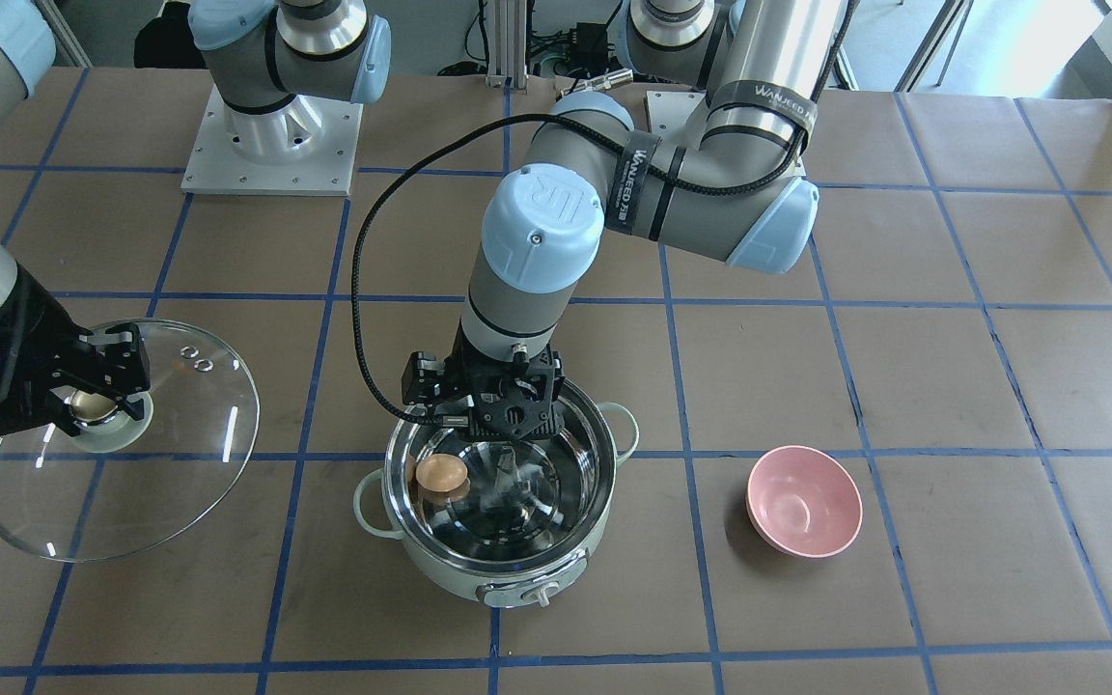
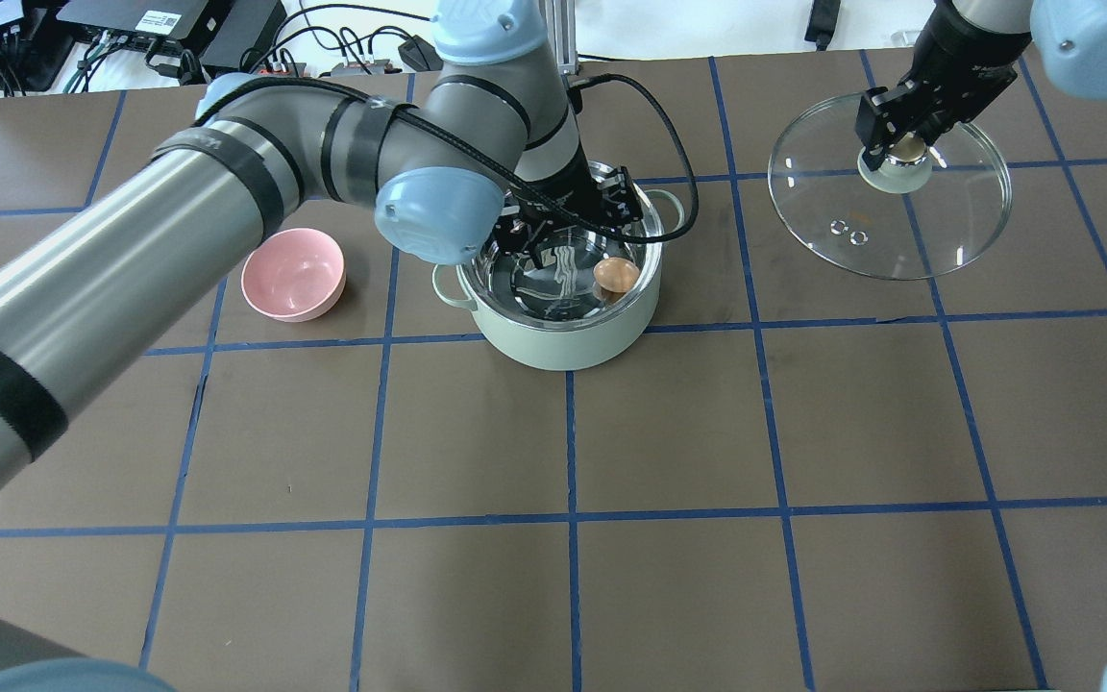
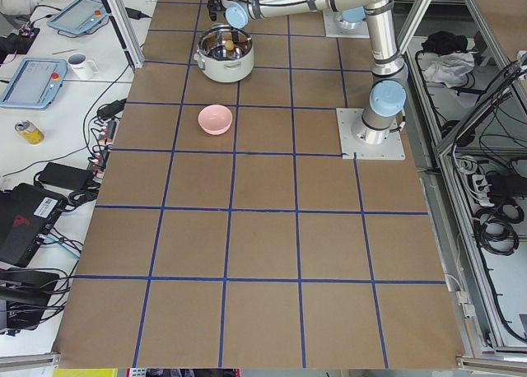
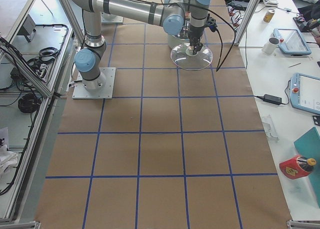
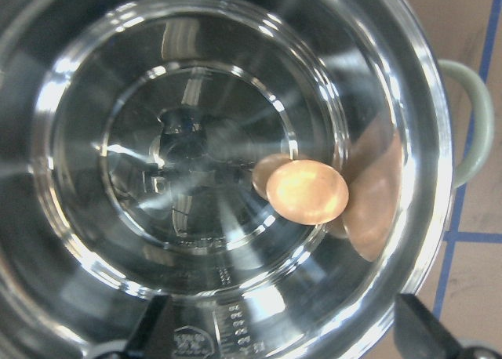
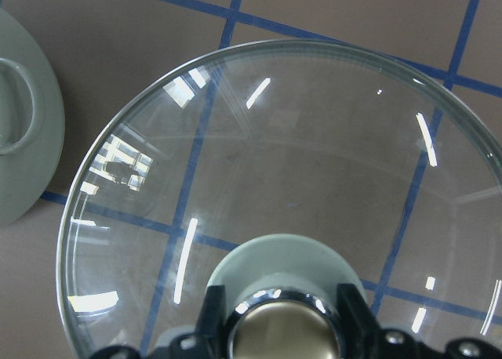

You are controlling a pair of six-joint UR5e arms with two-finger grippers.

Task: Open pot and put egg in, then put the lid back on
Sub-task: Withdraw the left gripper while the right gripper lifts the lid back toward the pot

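Observation:
The pale mint-green pot [image 1: 440, 571] stands uncovered at the table's middle, its steel inside showing; it also shows in the overhead view [image 2: 563, 341]. The tan-brown egg [image 1: 441, 475] lies inside it, on the bottom near the wall [image 2: 616, 275] [image 5: 307, 192]. My left gripper [image 1: 477, 407] hangs just above the pot's rim, open and empty, its fingers [image 5: 157, 328] wide apart. My right gripper [image 2: 904, 149] is shut on the knob [image 6: 282, 324] of the clear glass lid [image 2: 938, 226] and holds it off to the pot's side [image 1: 180, 454].
A pink bowl [image 1: 804, 500] [image 2: 292, 274] sits on the table on the pot's other side, away from the lid. The pot's loop handle [image 6: 20, 104] shows at the left edge of the right wrist view. Both arm bases stand at the table's rear.

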